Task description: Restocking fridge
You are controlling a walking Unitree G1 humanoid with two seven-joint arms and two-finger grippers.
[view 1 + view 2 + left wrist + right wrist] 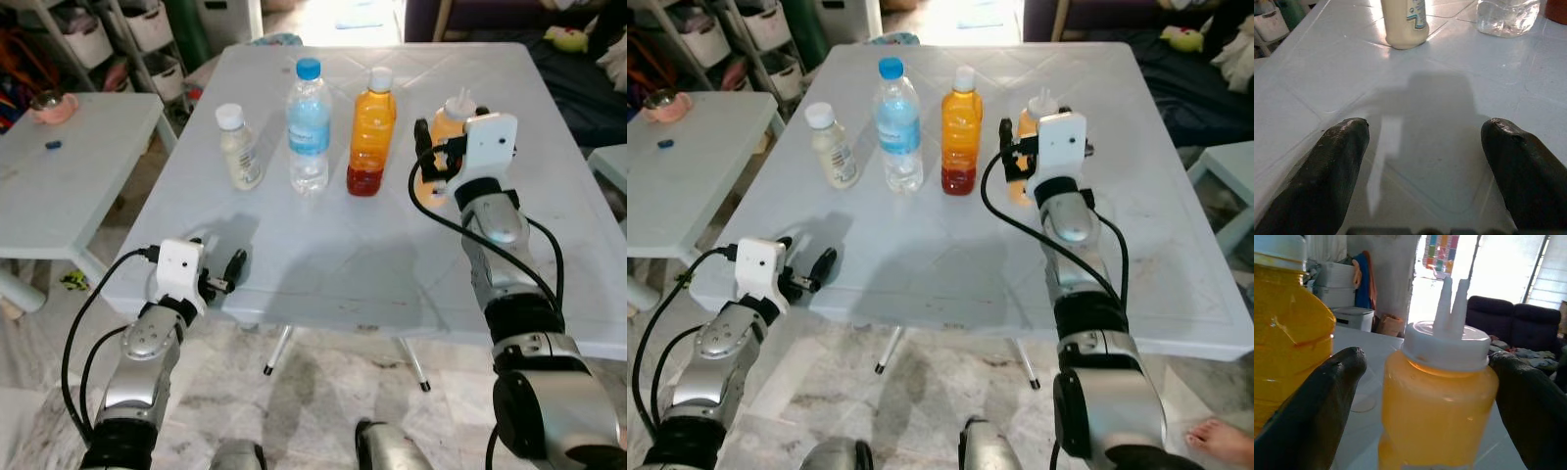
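The right gripper [436, 157] and its white wrist housing stand in front of the yellow squeeze bottle [451, 117], so from the head views just its cap and a strip of its side are visible. In the right wrist view the base of that bottle runs off the picture's edge, and the orange juice bottle [1288, 328] beside it is cut at the edge too, its cap barely showing. In the left wrist view the creamy white bottle [1404, 22] and the water bottle [1508, 17] lose their upper parts. Their label print is too small to read.
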